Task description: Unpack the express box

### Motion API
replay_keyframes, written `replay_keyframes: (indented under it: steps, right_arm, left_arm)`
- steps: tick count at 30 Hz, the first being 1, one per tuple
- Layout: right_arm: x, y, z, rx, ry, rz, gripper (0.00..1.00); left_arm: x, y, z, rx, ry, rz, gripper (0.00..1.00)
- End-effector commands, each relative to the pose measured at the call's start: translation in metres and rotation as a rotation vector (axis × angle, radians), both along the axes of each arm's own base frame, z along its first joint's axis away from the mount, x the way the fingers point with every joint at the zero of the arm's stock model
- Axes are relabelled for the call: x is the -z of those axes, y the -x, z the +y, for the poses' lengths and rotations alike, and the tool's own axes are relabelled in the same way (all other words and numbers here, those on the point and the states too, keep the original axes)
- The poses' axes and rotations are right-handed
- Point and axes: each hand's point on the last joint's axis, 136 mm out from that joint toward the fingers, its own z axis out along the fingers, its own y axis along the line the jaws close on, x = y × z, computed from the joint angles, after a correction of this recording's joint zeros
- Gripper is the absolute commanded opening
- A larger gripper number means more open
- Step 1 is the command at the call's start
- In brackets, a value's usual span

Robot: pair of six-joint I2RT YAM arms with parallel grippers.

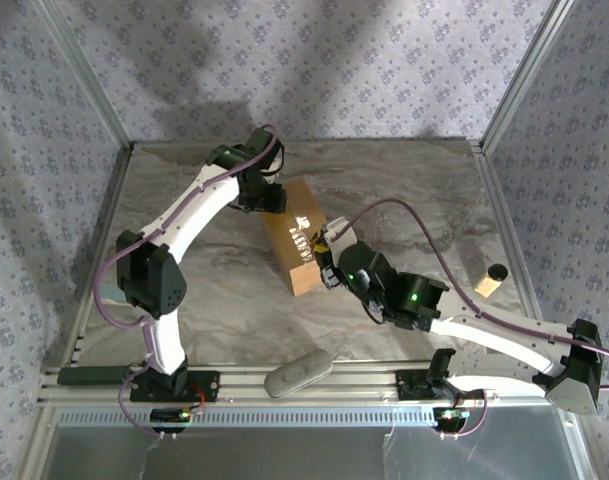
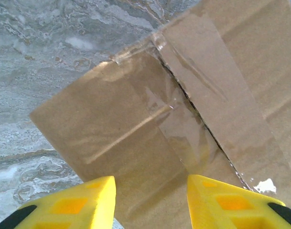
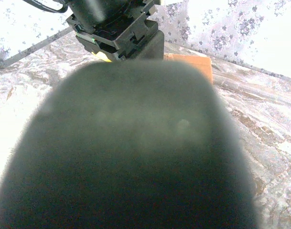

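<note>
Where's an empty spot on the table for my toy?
Bare table lies right of the express box, up to the small tan object. Another patch sits between the box and the grey object. Around the box it's crowded with the left gripper and right gripper.

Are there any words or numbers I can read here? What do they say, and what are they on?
White glare on the clear tape on top of the brown cardboard express box: no words or numbers to read from above.
Flaps under the clear tape, seen close up from the left wrist: plain, no words or numbers.
No text can be read in these pictures.
</note>
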Motion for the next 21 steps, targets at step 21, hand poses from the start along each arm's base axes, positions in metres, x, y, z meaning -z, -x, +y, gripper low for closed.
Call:
replay_keyframes:
  steps: [21]
  right_arm:
    - [0.015, 0.002, -0.005, 0.007, 0.106, 0.035, 0.0]
  left_arm:
    - [0.004, 0.007, -0.018, 0.027, 0.051, 0.022, 0.45]
